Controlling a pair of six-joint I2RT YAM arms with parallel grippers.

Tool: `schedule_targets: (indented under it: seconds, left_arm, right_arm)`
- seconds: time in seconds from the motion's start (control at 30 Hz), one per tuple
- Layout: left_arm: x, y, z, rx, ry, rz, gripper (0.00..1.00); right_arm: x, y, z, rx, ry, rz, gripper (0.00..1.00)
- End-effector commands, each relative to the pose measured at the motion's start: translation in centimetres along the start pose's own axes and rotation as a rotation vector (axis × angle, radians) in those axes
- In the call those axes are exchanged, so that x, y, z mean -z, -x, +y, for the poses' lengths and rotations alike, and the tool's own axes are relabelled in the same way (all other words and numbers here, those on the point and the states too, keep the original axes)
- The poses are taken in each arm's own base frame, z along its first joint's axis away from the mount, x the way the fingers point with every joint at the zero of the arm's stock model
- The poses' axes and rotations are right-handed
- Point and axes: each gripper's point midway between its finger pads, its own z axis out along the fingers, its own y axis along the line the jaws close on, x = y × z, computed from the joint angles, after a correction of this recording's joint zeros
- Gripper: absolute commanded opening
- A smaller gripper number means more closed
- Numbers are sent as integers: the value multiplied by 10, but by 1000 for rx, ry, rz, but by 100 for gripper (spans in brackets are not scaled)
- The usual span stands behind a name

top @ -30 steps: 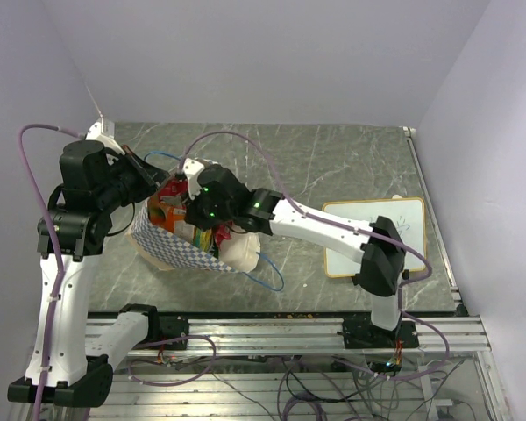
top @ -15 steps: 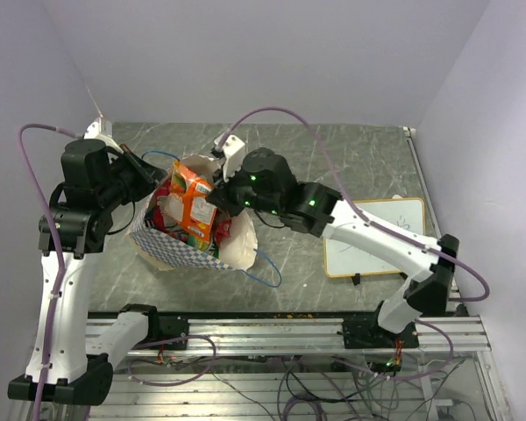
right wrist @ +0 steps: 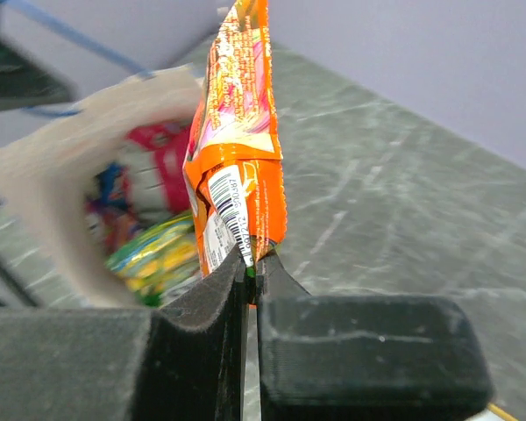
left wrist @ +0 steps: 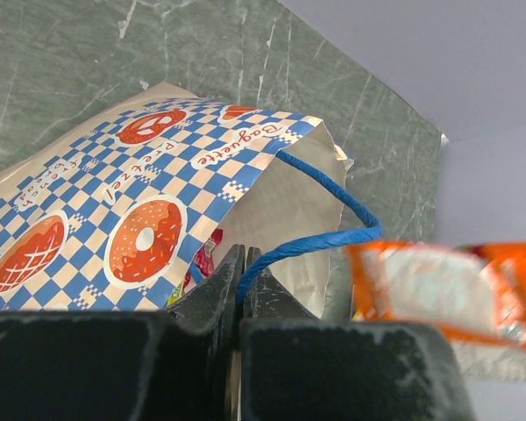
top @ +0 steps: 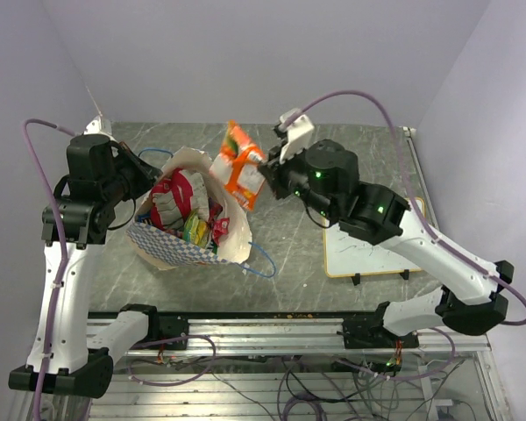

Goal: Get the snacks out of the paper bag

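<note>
Since a moment ago, my right end effector (right wrist: 250, 263) has lifted out of the paper bag (top: 171, 247) with an orange snack packet (top: 240, 167) pinched by one edge. It is now held above the bench (top: 351, 158), just right of the bag's mouth. My left end effector (left wrist: 243, 267) is clamped on the blue string handle (left wrist: 333, 206), which props the mouth open. The other snacks (top: 177, 200) are inside.

Grey-green marble table (top: 294, 263), pale lilac walls (top: 245, 61), aluminium rail (top: 272, 326)

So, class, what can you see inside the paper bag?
Inside the paper bag, a red-and-white packet and a green-yellow packet show near the mouth. Anything beneath them is covered, so the bottom cannot be seen.
</note>
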Motion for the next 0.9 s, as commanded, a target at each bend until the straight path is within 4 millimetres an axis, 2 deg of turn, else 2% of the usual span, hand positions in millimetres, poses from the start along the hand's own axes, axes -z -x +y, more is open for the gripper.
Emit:
schedule_targets:
  seconds: [0.0, 0.07, 0.1, 0.2, 0.3, 0.43, 0.47, 0.5, 0.57, 0.73, 0.8, 0.87]
  left_arm:
    - [9, 9, -6, -10, -15, -29, 7]
    - [9, 9, -8, -13, -25, -28, 7]
    - [9, 10, -9, -15, -28, -30, 7]
    - [10, 14, -12, -21, -34, -40, 7]
    - [9, 13, -14, -20, -46, -38, 7]
    - [10, 11, -15, -12, -58, -30, 7]
    - [11, 10, -16, -10, -63, -29, 7]
    - [11, 10, -17, -6, -66, -28, 7]
    - [11, 9, -16, 0, -63, -25, 7]
    - [12, 6, -15, 11, -62, -16, 7]
    - [11, 4, -15, 11, -63, -4, 7]
    - [10, 1, -16, 13, -66, 12, 7]
  right_arm:
    - [10, 20, -83, 31, -352, -53, 0]
    - [5, 19, -119, -11, -441, -44, 0]
    - [2, 15, -143, -39, -488, -42, 0]
    - [-11, 2, -187, -108, -571, -50, 0]
    - [-38, -22, -217, -184, -578, -52, 0]
    - [-90, -71, -248, -326, -545, -13, 0]
    - [-99, -76, -255, -357, -542, -19, 0]
    - [-112, -92, -268, -388, -553, 0, 0]
    - [-131, -105, -282, -474, -536, 0, 0]
    - [-175, -133, -292, -582, -450, -22, 0]
    - [-187, -146, -296, -599, -432, -13, 0]
    - [-191, -162, -307, -621, -454, -7, 0]
